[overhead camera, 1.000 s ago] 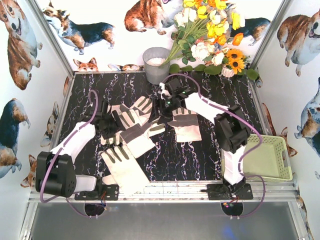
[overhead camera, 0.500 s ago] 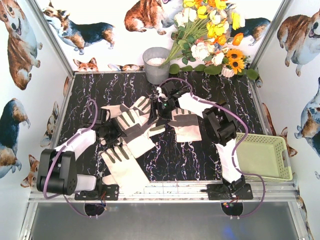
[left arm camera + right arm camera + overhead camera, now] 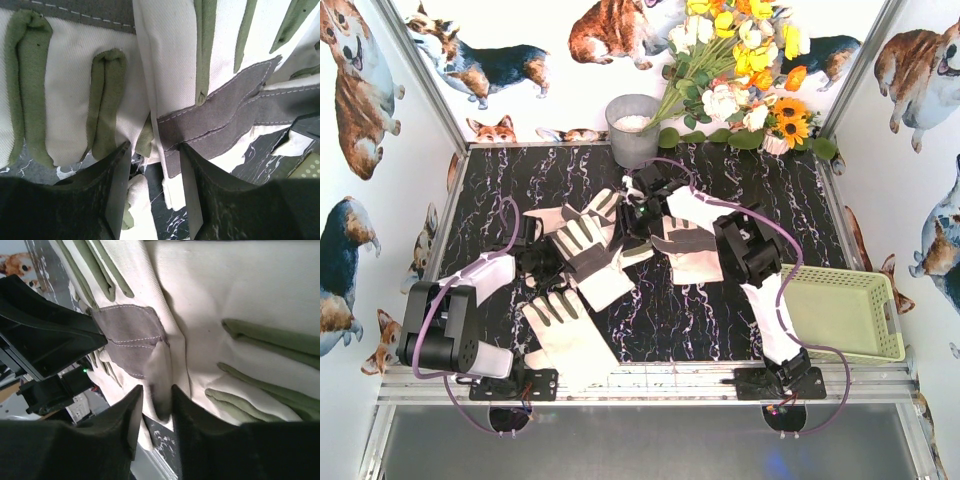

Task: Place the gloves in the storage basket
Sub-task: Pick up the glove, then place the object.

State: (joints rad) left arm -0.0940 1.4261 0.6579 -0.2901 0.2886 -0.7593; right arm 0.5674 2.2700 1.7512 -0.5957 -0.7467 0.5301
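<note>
Lowered onto the gloves (image 3: 582, 245) since earlier, the right gripper (image 3: 156, 388) is clenched on a fold. The left gripper's (image 3: 153, 147) grip cannot be judged. Gloves are heaped diagonally mid-table, fingers mostly toward the back wall, outside the storage basket (image 3: 835, 315).

Overlapping gloves (image 3: 588, 252) centre-left, storage basket (image 3: 842, 318) far right, bucket (image 3: 632, 132) behind them.

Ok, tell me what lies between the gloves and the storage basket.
In the top view, the right arm crosses the table between gloves and storage basket.
</note>
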